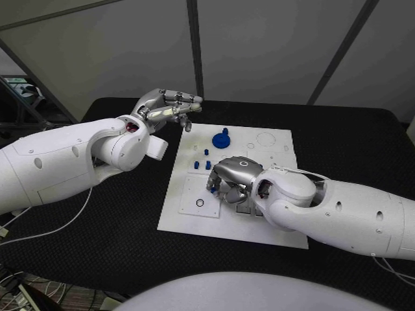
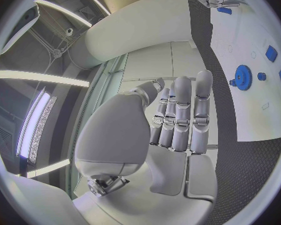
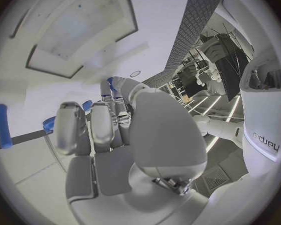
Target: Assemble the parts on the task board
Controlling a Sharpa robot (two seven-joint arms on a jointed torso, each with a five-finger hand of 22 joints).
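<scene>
White on black: found the flat rectangular task board (image 1: 264, 155) lying in the middle of the dark bench (image 1: 357, 149). Saw a blue toothed gear (image 1: 222, 138) standing on the board's far half, toward its left edge. Noted a cluster of small blue pegs (image 1: 202, 164) just nearer than the gear, upright on the plate and apart from one another. Spotted a small dark ring (image 1: 200, 203) on the near left panel of the board.

Found the left robot hand (image 1: 170, 107) raised off the bench beyond the board's far left corner, clear of the plate and well apart from the gear. Saw its fingers (image 2: 181, 115) stretched out side by side in the left wrist view, with nothing in them.

Found the right robot hand (image 1: 231, 183) lowered over the middle of the board, palm down, fingertips at the plate just near of the pegs. Saw, in the right wrist view, a short blue piece (image 3: 109, 82) at the tips of its fingers (image 3: 97, 122). Could not tell whether pinched or merely touched. Noted a blue peg standing on the white surface, off to one side of that hand.
</scene>
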